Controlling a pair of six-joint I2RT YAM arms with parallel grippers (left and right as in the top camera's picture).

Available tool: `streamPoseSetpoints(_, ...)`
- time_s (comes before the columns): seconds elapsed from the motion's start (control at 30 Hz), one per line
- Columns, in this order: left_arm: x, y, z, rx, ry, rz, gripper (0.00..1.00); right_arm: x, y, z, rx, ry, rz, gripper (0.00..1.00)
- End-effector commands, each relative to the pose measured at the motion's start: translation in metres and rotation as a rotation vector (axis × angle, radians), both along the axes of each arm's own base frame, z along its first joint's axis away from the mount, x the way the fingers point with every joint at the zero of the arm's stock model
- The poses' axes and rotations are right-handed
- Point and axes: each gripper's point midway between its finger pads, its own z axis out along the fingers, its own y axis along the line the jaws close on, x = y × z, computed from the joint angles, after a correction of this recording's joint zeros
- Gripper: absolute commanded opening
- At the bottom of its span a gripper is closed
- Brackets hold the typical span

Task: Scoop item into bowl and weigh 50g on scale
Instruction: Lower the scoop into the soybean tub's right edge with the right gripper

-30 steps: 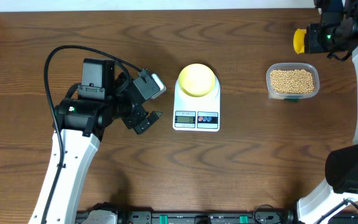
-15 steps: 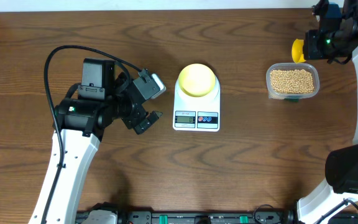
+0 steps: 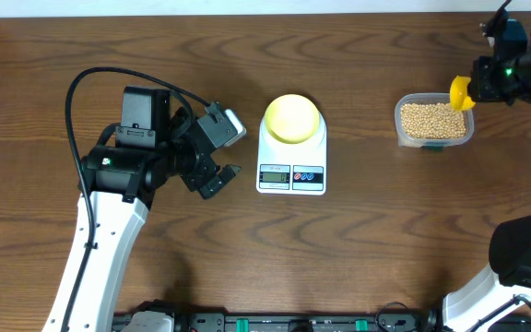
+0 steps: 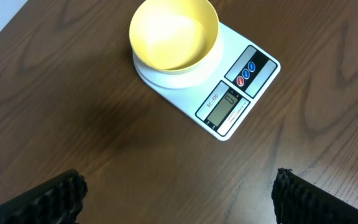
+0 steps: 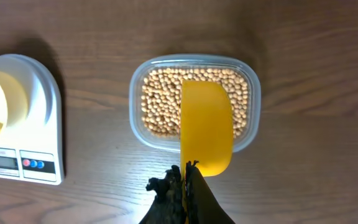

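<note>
Many beans point(image 3: 433, 120) fill the tub point(image 3: 402, 131) near the table's point(image 3: 385, 240) far right edge. Right gripper point(image 5: 185, 186) pinches a scoop point(image 5: 207, 127) over them. Bowl point(image 3: 292, 118) sits on the scale point(image 3: 291, 173) mid-table. Left gripper point(image 3: 227, 149) spread.

The only writing I can make out is on the scale point(image 4: 185, 94): a line of small dark print on its front face, just above the grey display point(image 4: 230, 104), which seems to read "SF-400", though it is tiny. The display itself shows a 0. The red and blue buttons point(image 4: 246, 70) beside it carry marks too small to tell.
</note>
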Motion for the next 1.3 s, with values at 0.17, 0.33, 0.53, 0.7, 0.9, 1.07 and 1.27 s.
streamPoseSetpoints(0.17, 0.0, 0.0, -0.003, -0.01, 0.016, 0.007, 0.98, 0.003, -0.005, -0.029, -0.103, 0.096, 0.073, 0.01)
streamPoseSetpoints(0.33, 0.0, 0.0, -0.003, -0.01, 0.016, 0.007, 0.98, 0.012, -0.01, -0.043, -0.199, 0.123, 0.074, 0.01)
streamPoseSetpoints(0.53, 0.0, 0.0, -0.003, -0.01, 0.016, 0.007, 0.98, 0.025, -0.014, -0.062, -0.254, 0.145, 0.052, 0.01)
streamPoseSetpoints(0.7, 0.0, 0.0, -0.003, -0.01, 0.016, 0.007, 0.98, 0.026, -0.013, -0.07, -0.263, 0.165, 0.06, 0.01)
streamPoseSetpoints(0.9, 0.0, 0.0, -0.003, -0.01, 0.016, 0.007, 0.98, 0.026, -0.014, -0.071, -0.271, 0.168, 0.05, 0.01)
streamPoseSetpoints(1.07, 0.0, 0.0, -0.003, -0.01, 0.016, 0.007, 0.98, 0.026, -0.014, -0.073, -0.27, 0.174, 0.05, 0.01)
streamPoseSetpoints(1.27, 0.0, 0.0, -0.003, -0.01, 0.016, 0.007, 0.98, 0.026, -0.014, -0.075, -0.267, 0.181, 0.048, 0.01)
